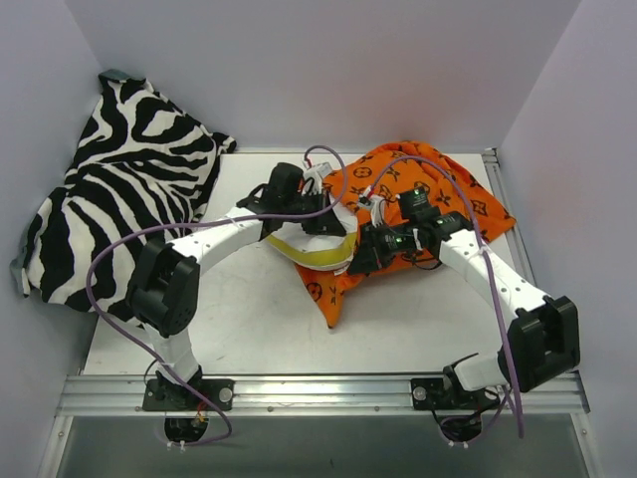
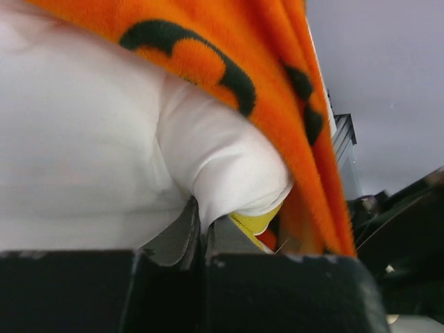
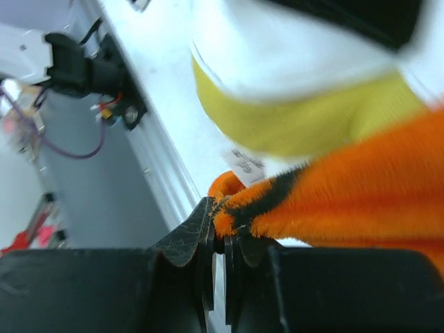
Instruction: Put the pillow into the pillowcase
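Note:
The orange pillowcase [image 1: 438, 194] with dark motifs lies at the table's middle right. The white pillow [image 1: 304, 244] with yellow piping sticks out of its left opening, partly inside. My left gripper [image 1: 320, 189] is shut on a fold of the white pillow [image 2: 215, 166] under the orange cloth [image 2: 229, 48]. My right gripper [image 1: 350, 267] is shut on the pillowcase's orange edge [image 3: 239, 205], just below the pillow's yellow band [image 3: 305, 128]. Most of the pillow is hidden by the case and the arms.
A black-and-white zebra-striped cloth [image 1: 119, 189] lies heaped at the far left against the wall. Purple cables [image 1: 129, 244] loop over both arms. The table's metal front rail [image 1: 318, 393] runs along the near edge; grey walls close in the back and sides.

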You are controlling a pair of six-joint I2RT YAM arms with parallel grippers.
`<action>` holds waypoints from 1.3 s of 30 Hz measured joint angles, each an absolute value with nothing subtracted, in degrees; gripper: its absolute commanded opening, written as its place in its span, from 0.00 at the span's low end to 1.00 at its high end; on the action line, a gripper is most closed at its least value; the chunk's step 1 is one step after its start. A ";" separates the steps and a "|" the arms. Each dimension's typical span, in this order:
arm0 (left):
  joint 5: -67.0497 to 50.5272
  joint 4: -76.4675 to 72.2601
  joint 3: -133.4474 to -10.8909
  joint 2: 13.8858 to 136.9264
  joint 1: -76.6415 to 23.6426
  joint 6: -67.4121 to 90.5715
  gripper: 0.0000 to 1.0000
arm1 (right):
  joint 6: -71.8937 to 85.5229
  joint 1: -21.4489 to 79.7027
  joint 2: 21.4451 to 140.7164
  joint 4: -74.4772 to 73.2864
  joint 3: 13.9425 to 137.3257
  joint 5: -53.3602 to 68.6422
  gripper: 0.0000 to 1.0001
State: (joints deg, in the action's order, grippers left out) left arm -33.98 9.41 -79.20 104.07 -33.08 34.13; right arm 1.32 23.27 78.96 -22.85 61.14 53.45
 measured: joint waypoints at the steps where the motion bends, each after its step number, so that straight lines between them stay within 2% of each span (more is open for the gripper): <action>1: -32.80 8.88 -79.18 104.09 -34.39 35.16 0.00 | 1.28 23.73 79.83 -24.05 62.13 54.78 0.00; 7: -27.51 5.98 -79.18 106.94 -38.87 40.10 0.00 | 0.64 22.92 81.73 -28.51 65.06 60.69 0.00; 8: -26.94 5.43 -79.18 108.01 -38.87 41.21 0.00 | -0.01 21.93 81.58 -29.06 64.14 61.21 0.05; 9: -26.48 4.95 -79.18 108.95 -38.83 41.82 0.05 | -0.97 20.84 81.28 -29.93 62.92 61.39 0.12; 11: -26.37 4.71 -79.09 110.63 -38.81 42.15 0.40 | -3.90 18.79 81.10 -33.80 61.10 61.17 0.22; 12: -26.72 4.95 -78.81 111.09 -38.76 41.67 0.63 | -5.93 18.00 81.14 -36.91 60.90 61.28 0.28; 13: -27.24 5.39 -78.24 111.24 -38.63 40.56 0.71 | -8.58 17.54 81.14 -40.71 61.06 61.36 0.44; 15: -28.53 6.04 -76.25 110.45 -38.04 37.78 0.82 | -11.64 17.43 81.19 -46.28 62.41 59.96 0.60; 16: -29.41 6.33 -74.50 109.03 -37.39 35.24 0.97 | -12.64 17.45 81.36 -48.29 63.81 58.52 0.71; 18: -30.74 7.42 -71.16 104.60 -35.77 31.81 0.98 | -13.50 17.63 81.65 -50.33 67.64 54.78 0.78; 20: -31.55 10.09 -68.29 98.15 -32.95 28.93 0.98 | -12.19 18.06 83.31 -50.76 74.70 48.42 0.98; 25: -30.00 14.22 -67.77 84.23 -21.06 23.42 0.98 | -7.29 22.72 95.66 -47.70 96.60 32.99 1.00; 30: -24.45 18.87 -67.75 80.79 -13.17 18.06 0.97 | -5.52 31.99 112.27 -44.73 114.50 20.88 1.00; 33: -22.37 22.00 -66.87 80.77 -10.98 15.11 0.97 | -5.34 37.41 119.55 -44.38 118.32 15.51 1.00; 39: -20.97 23.92 -61.52 79.42 -8.88 12.86 0.97 | -4.56 46.11 126.52 -44.82 117.97 7.53 1.00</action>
